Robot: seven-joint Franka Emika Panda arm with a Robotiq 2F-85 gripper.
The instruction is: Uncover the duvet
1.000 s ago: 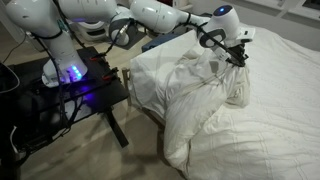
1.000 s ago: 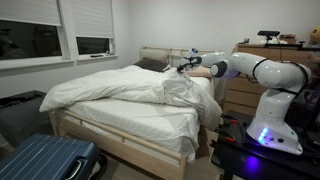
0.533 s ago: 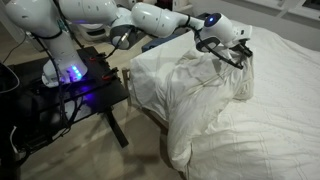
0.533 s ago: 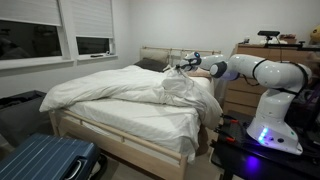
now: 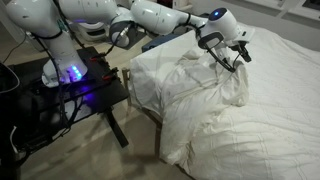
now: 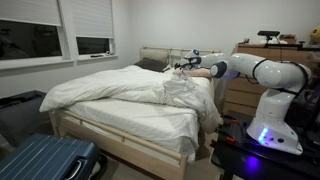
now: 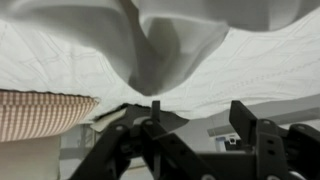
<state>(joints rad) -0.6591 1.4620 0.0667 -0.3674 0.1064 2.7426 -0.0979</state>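
A plain white wall [image 6: 170, 25] is seen behind a light wooden bed frame [image 6: 130, 148] and its headboard [image 6: 152, 56]. Two windows [image 6: 95, 42] are set in the adjoining wall, with white blinds [image 6: 35, 12] partly lowered over dark glass. A wooden dresser [image 6: 238, 95] is placed beside the bed. A blue ribbed suitcase [image 6: 45, 160] is laid near its foot. The floor [image 5: 90, 155] is covered in beige carpet.

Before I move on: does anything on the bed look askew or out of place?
The duvet is bunched in a crumpled heap near the headboard, folded back on itself beneath the open claw. Nothing looks torn or fallen.
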